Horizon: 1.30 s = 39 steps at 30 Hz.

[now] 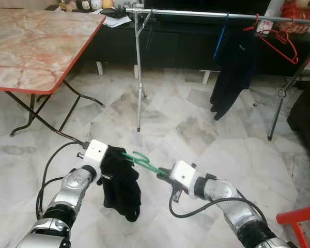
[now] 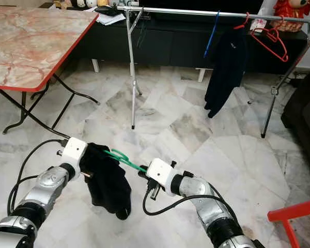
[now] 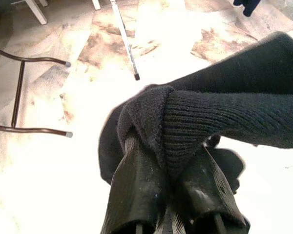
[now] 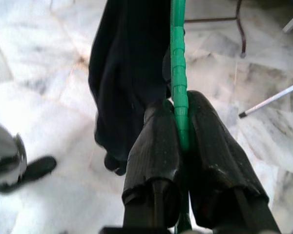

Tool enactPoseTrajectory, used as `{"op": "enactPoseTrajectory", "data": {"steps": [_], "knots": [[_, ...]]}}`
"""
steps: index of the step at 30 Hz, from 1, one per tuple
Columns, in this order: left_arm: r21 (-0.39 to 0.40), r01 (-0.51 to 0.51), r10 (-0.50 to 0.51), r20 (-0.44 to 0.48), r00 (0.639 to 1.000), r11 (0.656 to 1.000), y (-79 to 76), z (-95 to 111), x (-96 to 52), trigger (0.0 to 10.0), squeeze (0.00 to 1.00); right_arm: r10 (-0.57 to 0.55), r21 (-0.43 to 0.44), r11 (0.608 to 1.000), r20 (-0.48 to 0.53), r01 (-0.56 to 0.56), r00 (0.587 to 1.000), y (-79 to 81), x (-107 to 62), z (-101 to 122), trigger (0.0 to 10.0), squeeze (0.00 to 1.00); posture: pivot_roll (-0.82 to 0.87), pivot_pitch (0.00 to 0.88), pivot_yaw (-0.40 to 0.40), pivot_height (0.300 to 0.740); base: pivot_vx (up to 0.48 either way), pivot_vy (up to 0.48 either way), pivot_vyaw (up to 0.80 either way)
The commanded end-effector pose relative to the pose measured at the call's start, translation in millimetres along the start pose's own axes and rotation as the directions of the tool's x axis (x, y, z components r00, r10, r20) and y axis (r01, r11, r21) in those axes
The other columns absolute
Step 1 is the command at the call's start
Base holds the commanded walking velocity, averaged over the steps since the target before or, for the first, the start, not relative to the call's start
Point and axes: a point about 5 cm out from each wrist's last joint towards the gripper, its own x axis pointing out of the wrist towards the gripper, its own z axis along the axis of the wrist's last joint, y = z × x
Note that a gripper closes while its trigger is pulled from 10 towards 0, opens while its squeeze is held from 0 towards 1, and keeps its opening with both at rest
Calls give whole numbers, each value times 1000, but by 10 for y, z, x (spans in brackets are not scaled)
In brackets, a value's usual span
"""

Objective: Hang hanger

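Green hanger (image 1: 144, 162), one; one tool clamping.

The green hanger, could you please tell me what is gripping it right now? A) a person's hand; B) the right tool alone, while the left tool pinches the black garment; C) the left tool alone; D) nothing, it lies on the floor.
B: the right tool is shut on the green hanger, and the left tool pinches the black garment draped on it.
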Motion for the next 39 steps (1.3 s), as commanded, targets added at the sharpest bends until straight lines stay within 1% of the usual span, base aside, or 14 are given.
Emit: {"op": "enactPoseTrajectory", "data": {"steps": [1, 14, 18, 25, 26, 27, 28, 29, 30, 31, 33, 35, 36, 39], "knots": [[13, -15, 15, 12, 1000, 1000, 33, 16, -12, 0, 0, 25, -13, 1000, -44, -25, 999, 32, -5, -64, 0, 0, 28, 73, -46, 740, 0, 0, 0], [54, -210, 214, -92, 972, 976, 248, -143, -83, 0, 0, 112, -57, 990, -238, -129, 965, 134, -136, -396, 0, 0, 18, 81, -42, 740, 0, 0, 0], [74, -243, 251, -116, 961, 967, 285, -182, -103, 0, 0, 101, -39, 993, -219, -112, 971, 125, -138, -384, 0, 0, 16, 80, -42, 740, 0, 0, 0], [62, -375, 380, -200, 903, 925, 402, -398, -234, 0, 0, 45, 146, 988, -14, -43, 999, 171, -127, -236, 0, 0, 2, 63, -35, 740, 0, 0, 0], [49, -376, 377, -210, 902, 925, 392, -445, -259, 2706, 0, -2, 202, 979, 5, 1, 1000, 183, -139, -252, 0, 0, 1, 57, -33, 740, 0, 0, 0], [49, -376, 377, -210, 902, 925, 392, -445, -259, 2706, 0, -2, 202, 979, 5, 1, 1000, 183, -139, -252, 0, 0, 1, 57, -33, 740, 0, 0, 0], [22, -367, 363, -204, 909, 930, 365, -475, -275, 9333, 0, -111, 277, 955, 5, 105, 994, 158, -160, -301, 0, 0, -5, 47, -30, 740, 0, 0, 0], [22, -367, 363, -204, 909, 930, 365, -475, -275, 9333, 0, -111, 277, 955, 5, 105, 994, 158, -160, -301, 0, 0, -5, 47, -30, 740, 0, 0, 0], [2, -354, 348, -194, 917, 935, 338, -493, -286, 10000, 0, -207, 350, 916, -14, 199, 978, 141, -182, -363, 4510, 0, -10, 42, -27, 740, 0, 0, 0], [-51, -329, 317, -162, 935, 943, 266, -499, -288, 10000, 0, -372, 459, 807, -94, 372, 924, 155, -226, -523, 10000, 0, -12, 31, -19, 740, 0, 0, 0], [-67, -323, 310, -151, 938, 944, 246, -494, -286, 10000, 0, -408, 481, 774, -119, 412, 905, 168, -238, -566, 10000, 0, -12, 31, -19, 740, 0, 0, 0], [-81, -308, 296, -131, 946, 948, 194, -481, -274, 10000, 0, -497, 548, 674, -161, 496, 853, 197, -260, -628, 10000, 0, -15, 22, -9, 740, 0, 0, 0], [-81, -308, 296, -131, 946, 948, 194, -481, -274, 10000, 0, -497, 548, 674, -161, 496, 853, 197, -260, -628, 10000, 0, -15, 22, -9, 740, 0, 0, 0], [-112, -276, 267, -92, 959, 955, 111, -436, -242, 10000, 0, -583, 618, 557, -183, 554, 791, 238, -245, -633, 10000, 0, -23, 7, 7, 740, 0, 0, 0]]}}
